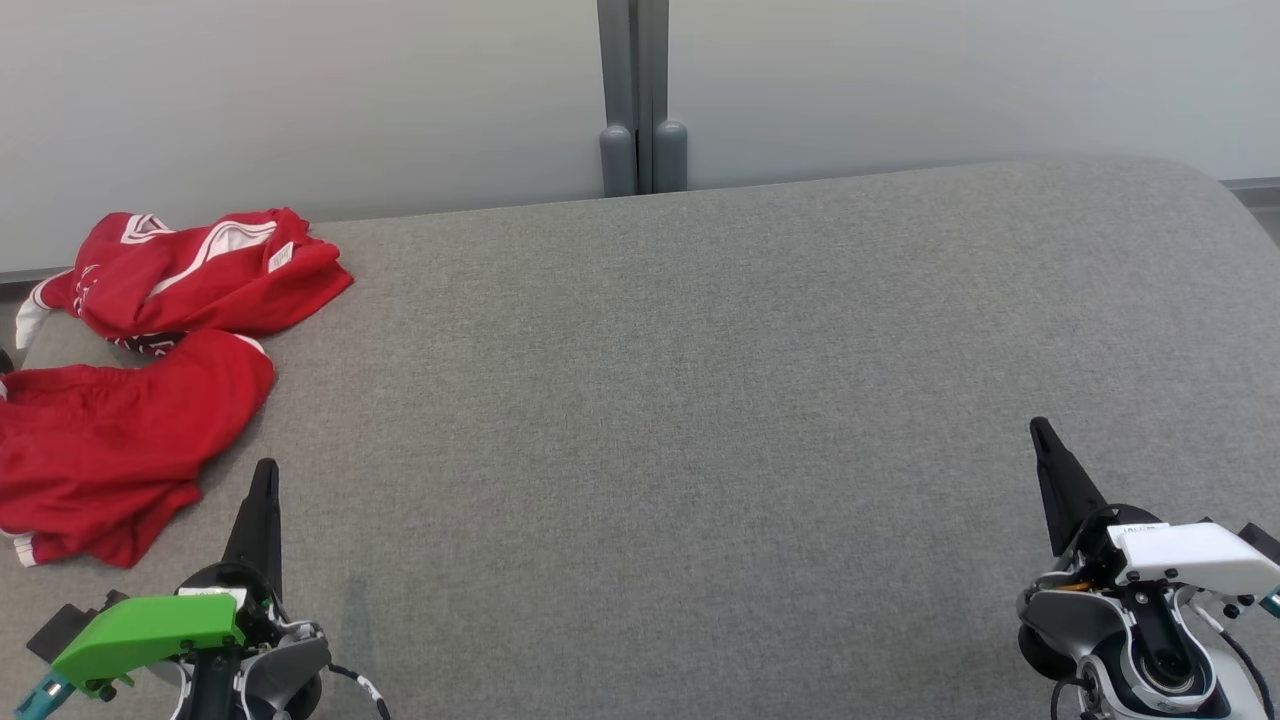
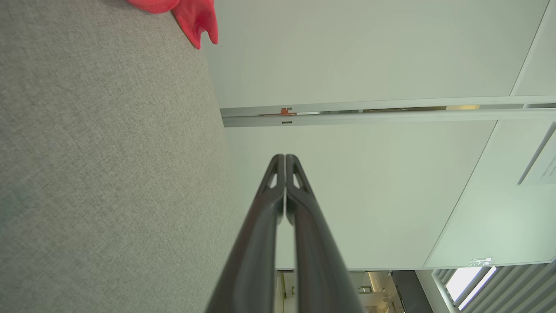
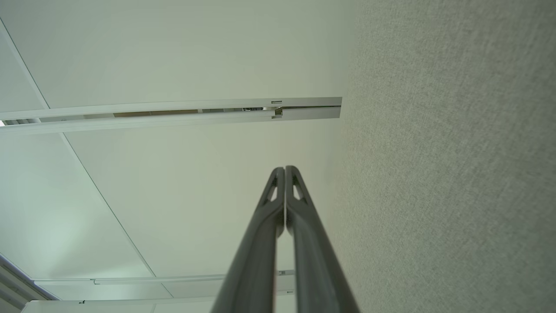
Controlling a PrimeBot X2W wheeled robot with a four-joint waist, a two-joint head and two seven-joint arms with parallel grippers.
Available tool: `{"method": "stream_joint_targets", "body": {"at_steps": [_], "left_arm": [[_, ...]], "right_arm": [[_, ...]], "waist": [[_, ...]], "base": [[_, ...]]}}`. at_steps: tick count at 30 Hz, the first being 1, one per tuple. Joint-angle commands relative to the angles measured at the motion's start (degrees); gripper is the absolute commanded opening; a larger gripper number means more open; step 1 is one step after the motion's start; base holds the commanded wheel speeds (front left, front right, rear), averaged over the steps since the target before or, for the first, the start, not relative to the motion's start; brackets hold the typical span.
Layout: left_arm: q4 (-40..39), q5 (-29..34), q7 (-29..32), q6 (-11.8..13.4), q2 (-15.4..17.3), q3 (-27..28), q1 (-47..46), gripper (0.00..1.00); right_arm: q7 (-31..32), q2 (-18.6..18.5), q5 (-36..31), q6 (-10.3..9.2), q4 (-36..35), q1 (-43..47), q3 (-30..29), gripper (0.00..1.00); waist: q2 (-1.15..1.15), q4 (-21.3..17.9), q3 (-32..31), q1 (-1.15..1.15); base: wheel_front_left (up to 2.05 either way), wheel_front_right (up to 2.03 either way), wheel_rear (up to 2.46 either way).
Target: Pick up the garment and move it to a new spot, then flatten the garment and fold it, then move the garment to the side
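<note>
1 wht tag [image 1: 282, 257] on red garment [image 1: 215, 290], txt unreadable

At the table's [image 1: 700, 400] left end, the rear garment [image 1: 200, 270] touched the front garment [image 1: 110, 450]. The left gripper [image 1: 265, 468] stood just right of the front garment; the right gripper [image 1: 1039, 428] well apart, at near right. A post [image 1: 640, 100] stood behind the table.

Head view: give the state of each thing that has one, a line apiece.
Left gripper: shut, empty, clear of the cloth.
Right gripper: shut, empty.
Far red garment: crumpled, not folded, lying untouched.
Near red garment: crumpled, not folded, lying untouched.
</note>
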Motion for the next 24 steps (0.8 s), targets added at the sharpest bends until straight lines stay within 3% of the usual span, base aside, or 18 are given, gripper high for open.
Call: {"method": "stream_joint_targets", "body": {"at_steps": [1,24], "left_arm": [[-0.1,-0.2,0.1,-0.3,0.4,0.1,-0.6,0.0],[-0.1,-0.2,0.1,-0.3,0.4,0.1,-0.6,0.0]], "right_arm": [[0.1,-0.2,0.4,0.02,-0.3,0.5,0.0,0.0],[0.1,-0.2,0.4,0.02,-0.3,0.5,0.0,0.0]], "waist": [[0.0,0.0,0.0,0.0],[0.0,0.0,0.0,0.0]], "base": [[0.0,0.0,0.0],[0.0,0.0,0.0]]}}
